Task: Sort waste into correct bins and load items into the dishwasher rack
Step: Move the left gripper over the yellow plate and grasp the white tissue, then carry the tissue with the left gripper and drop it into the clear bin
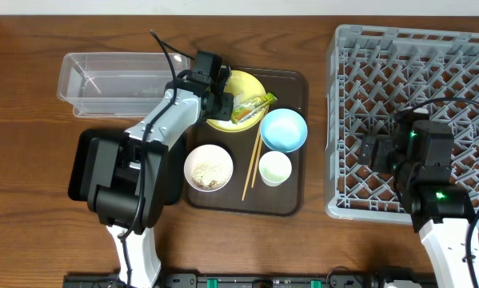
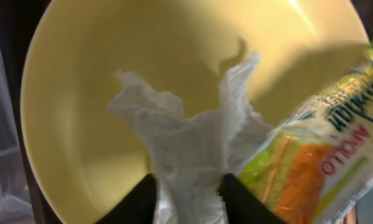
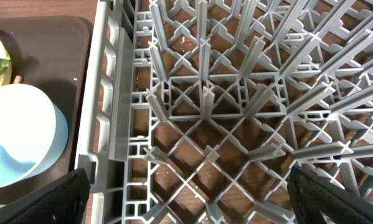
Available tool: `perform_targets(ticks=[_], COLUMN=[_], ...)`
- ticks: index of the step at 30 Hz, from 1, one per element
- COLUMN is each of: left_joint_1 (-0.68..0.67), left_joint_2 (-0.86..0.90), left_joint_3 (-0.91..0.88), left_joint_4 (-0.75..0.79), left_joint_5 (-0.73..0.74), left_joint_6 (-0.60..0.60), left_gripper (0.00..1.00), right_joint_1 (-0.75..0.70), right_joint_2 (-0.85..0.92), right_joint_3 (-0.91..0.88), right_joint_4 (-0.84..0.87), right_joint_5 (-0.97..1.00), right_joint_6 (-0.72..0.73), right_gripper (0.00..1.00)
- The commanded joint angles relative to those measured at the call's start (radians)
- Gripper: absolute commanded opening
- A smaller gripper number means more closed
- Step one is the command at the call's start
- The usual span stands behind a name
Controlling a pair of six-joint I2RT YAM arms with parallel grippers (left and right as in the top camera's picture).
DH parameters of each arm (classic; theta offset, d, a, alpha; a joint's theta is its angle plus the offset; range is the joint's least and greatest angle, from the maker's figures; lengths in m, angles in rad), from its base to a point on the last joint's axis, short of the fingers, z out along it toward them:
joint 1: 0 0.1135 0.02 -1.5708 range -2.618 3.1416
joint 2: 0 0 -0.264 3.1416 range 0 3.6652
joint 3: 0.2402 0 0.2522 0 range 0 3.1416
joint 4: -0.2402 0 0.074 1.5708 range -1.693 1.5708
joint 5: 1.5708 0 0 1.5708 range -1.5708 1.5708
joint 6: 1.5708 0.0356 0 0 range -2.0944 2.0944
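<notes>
My left gripper (image 2: 189, 198) (image 1: 221, 98) is over the yellow plate (image 2: 86, 93) (image 1: 251, 84), its fingers closing on the crumpled white tissue (image 2: 186, 140). The green-and-orange snack wrapper (image 2: 311, 155) (image 1: 252, 108) lies on the plate just right of the tissue. The light blue bowl (image 1: 283, 130) (image 3: 18, 137), the small white cup (image 1: 274, 169), the wooden chopsticks (image 1: 251, 164) and the white bowl (image 1: 197, 154) with beige crumbs (image 1: 209, 170) sit on the brown serving tray (image 1: 291, 204). My right gripper (image 3: 186, 193) (image 1: 375, 152) is open and empty over the left part of the grey dishwasher rack (image 1: 415, 56) (image 3: 236, 93).
The clear tub (image 1: 103, 80) stands at the back left. The black tray (image 1: 81, 164) lies in front of it, partly under my left arm. The rack's left wall (image 3: 102, 112) runs close beside the brown tray.
</notes>
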Motion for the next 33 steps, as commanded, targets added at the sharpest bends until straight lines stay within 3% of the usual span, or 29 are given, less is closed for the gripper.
perform_targets(ticks=[1, 3, 4, 12, 20, 25, 28, 30, 33], left_joint_1=[0.002, 0.002, 0.002, 0.016, 0.1, 0.19, 0.232, 0.253, 0.255], left_joint_2=[0.0, 0.0, -0.003, -0.115, -0.327, -0.362, -0.343, -0.323, -0.316], left_joint_3=[0.021, 0.021, 0.021, 0.021, 0.021, 0.021, 0.02, 0.02, 0.02], left_joint_4=[-0.002, -0.004, -0.008, -0.023, -0.01, -0.008, -0.019, -0.021, -0.023], left_joint_5=[0.003, 0.003, 0.003, -0.012, -0.198, -0.261, -0.261, -0.26, -0.219], left_joint_6=[0.007, 0.007, 0.007, 0.007, 0.007, 0.007, 0.007, 0.006, 0.008], left_gripper=[0.21, 0.07, 0.06, 0.06, 0.06, 0.07, 0.17, 0.43, 0.57], right_joint_1=[0.011, 0.011, 0.011, 0.011, 0.011, 0.011, 0.011, 0.011, 0.011], right_joint_2=[-0.004, -0.004, -0.004, -0.004, -0.004, -0.004, -0.004, -0.004, -0.004], right_joint_3=[0.023, 0.023, 0.023, 0.023, 0.023, 0.023, 0.023, 0.023, 0.023], right_joint_4=[-0.001, -0.001, -0.001, -0.001, 0.0, 0.0, 0.0, 0.0, 0.0], right_joint_5=[-0.003, -0.003, -0.003, -0.003, -0.003, -0.003, -0.003, -0.003, -0.003], right_joint_6=[-0.01, -0.01, -0.01, -0.01, -0.01, -0.01, -0.01, -0.01, -0.01], right_gripper=[0.99, 0.99, 0.99, 0.99, 0.99, 0.99, 0.99, 0.99, 0.99])
